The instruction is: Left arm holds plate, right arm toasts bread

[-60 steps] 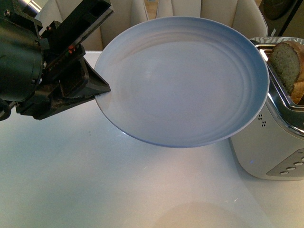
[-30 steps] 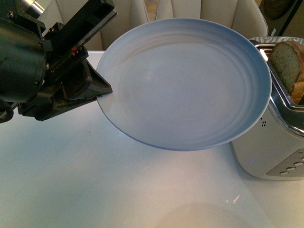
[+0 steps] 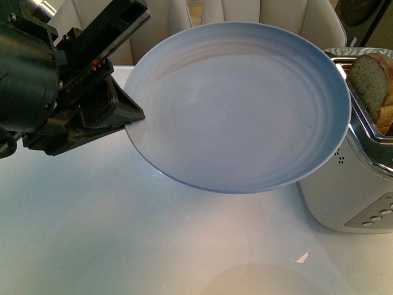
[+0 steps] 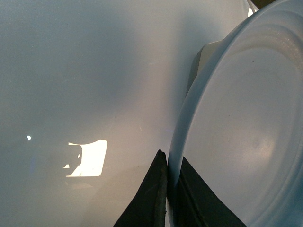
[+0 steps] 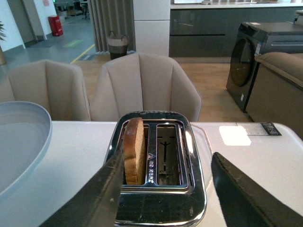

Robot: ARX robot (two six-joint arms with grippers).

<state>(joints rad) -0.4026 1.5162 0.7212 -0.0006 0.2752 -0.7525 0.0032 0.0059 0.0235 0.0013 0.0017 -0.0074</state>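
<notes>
plate (image 3: 239, 107), rim pinched in left hand (image 3: 132, 118)

One round pale blue glossy plate (image 3: 239, 104), one chrome two-slot toaster (image 5: 161, 189). One brown speckled bread slice (image 5: 134, 151). Two beige chairs (image 5: 142, 85).

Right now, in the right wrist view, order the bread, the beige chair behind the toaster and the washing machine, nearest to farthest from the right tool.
1. Bread, in the toaster slot, just ahead of the right tool.
2. Beige chair, behind the toaster.
3. Washing machine, far back in the room.
</notes>
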